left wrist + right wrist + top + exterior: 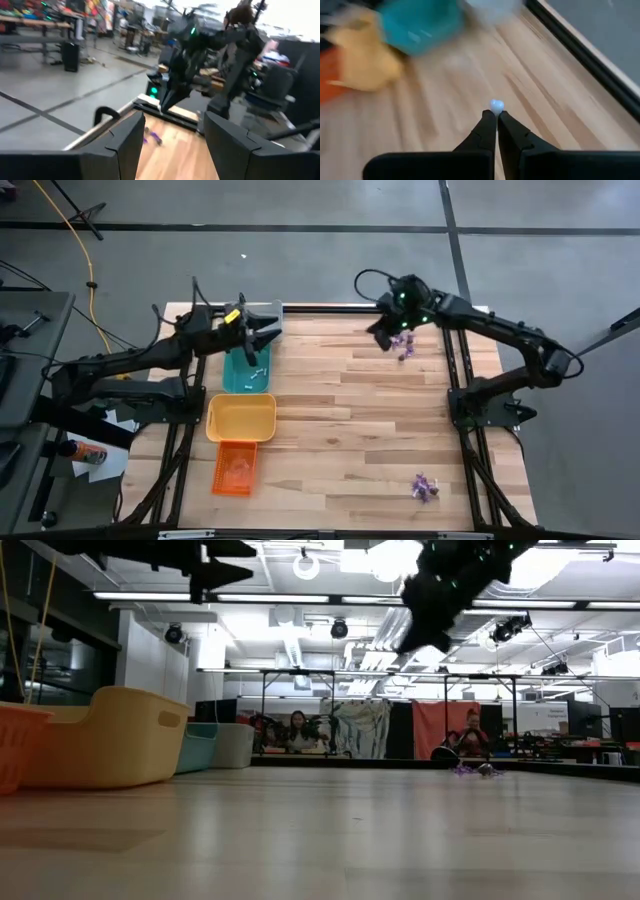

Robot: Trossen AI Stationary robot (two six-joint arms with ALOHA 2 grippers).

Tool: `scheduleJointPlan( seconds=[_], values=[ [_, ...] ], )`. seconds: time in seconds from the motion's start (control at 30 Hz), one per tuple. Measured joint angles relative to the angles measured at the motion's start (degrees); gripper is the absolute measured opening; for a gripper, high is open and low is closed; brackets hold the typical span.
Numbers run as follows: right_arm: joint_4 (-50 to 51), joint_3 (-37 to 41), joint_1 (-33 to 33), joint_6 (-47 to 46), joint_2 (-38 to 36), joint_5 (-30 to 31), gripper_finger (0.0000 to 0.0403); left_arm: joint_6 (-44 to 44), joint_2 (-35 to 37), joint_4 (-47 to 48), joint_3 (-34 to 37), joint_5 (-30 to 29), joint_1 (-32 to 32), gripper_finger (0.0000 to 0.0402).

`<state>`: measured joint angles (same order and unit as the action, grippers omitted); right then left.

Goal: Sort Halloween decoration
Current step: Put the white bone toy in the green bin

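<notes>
Right fingers: pressed together at the tips of the right gripper [492, 116], pinching a small whitish trinket [496, 105] that pokes out just past them.
Right gripper place: raised above the far right part of the table [340, 430], over the purple pile [402, 345]; in the wrist view it faces across the wood toward the trays.
Left fingers: part open with nothing between them; the left gripper [170, 145] hangs above the teal tray [245, 370].
Trinket handling: judged very light and hard, smaller than a fingertip, probably smooth and apt to squirt out of a pinch or bounce when dropped. Only its edge seems caught, so the hold looks thin; a gentle, level carry would suit it.
Where to grip: across the middle of a single piece, taken from the rim of a heap, so that neighbours are not dragged along.
Trinkets on the table: the far purple pile lies right below the right gripper, apart from its tips; a second purple pile [425, 488] sits near the front right corner, well apart from both grippers.
Trays: teal, yellow tray [240, 420] and orange tray [233, 470] in a row along the left side, well apart from both piles. A few pale specks show in the teal one.
Progress: judged early, since both heaps still look full.
Risk: the piece slipping out on the long crossing to the trays.
</notes>
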<state>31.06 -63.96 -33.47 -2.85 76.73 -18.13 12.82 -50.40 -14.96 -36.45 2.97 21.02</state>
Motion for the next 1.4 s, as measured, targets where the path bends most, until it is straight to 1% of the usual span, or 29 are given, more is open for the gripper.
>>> scheduleJointPlan(
  seconds=[0.13, 0.27, 0.4, 0.57, 0.77, 0.83, 0.97, 1.07, 1.17, 1.3, 1.4],
  values=[
    [-13.4, 0.0, 7.3, -1.3, 0.6, -0.8, 0.0, 0.1, -5.0, -3.4, 0.0, 4.9, 0.0, 0.0193],
    [-26.8, 0.0, 12.2, -5.4, 2.1, -0.8, 0.0001, 0.8, -10.2, -9.9, 0.0, 10.8, 0.0, 0.0193],
    [-34.1, 0.0, 15.8, -8.9, 3.1, 1.5, 0.0001, 2.8, -14.9, -18.0, 0.1, 13.7, 0.0, 0.0193],
    [-34.7, 0.0, 18.5, -8.7, 3.1, 4.5, 0.0001, 8.1, -19.3, -27.9, 0.1, 18.4, 0.0, 0.0193],
    [-34.8, 0.0, 18.5, -5.2, 3.1, 4.5, 0.0001, 10.6, -20.6, -29.0, 0.0, 18.4, 0.0, 0.0193],
    [-35.2, 0.0, 18.1, -4.3, 3.1, 3.6, 0.0, 9.5, -20.6, -28.9, 0.0, 18.3, 0.0, 0.0193],
    [-35.1, 0.0, 17.0, -3.6, 3.1, -0.6, 0.0, 6.7, -20.6, -28.2, 0.0, 17.3, 0.0, 0.0193],
    [-35.0, 0.0, 16.3, -2.3, 3.1, -3.4, 0.0, 6.6, -20.5, -28.2, 0.0, 14.6, 0.0, 0.0193],
    [-35.2, 0.0, 15.7, -1.6, 3.1, -5.5, 0.0, 6.6, -20.4, -28.3, 0.0, 13.6, 0.1, 0.0193],
    [-35.9, 0.0, 15.8, 0.6, 3.9, -6.2, 0.0, 11.9, -17.1, -28.6, -0.7, 12.8, 2.0, 0.0193],
    [-37.4, 0.0, 16.5, 1.3, 6.9, -7.3, 0.0, 13.8, -13.3, -28.5, -1.3, 12.6, 4.2, 0.0193]
  ],
)
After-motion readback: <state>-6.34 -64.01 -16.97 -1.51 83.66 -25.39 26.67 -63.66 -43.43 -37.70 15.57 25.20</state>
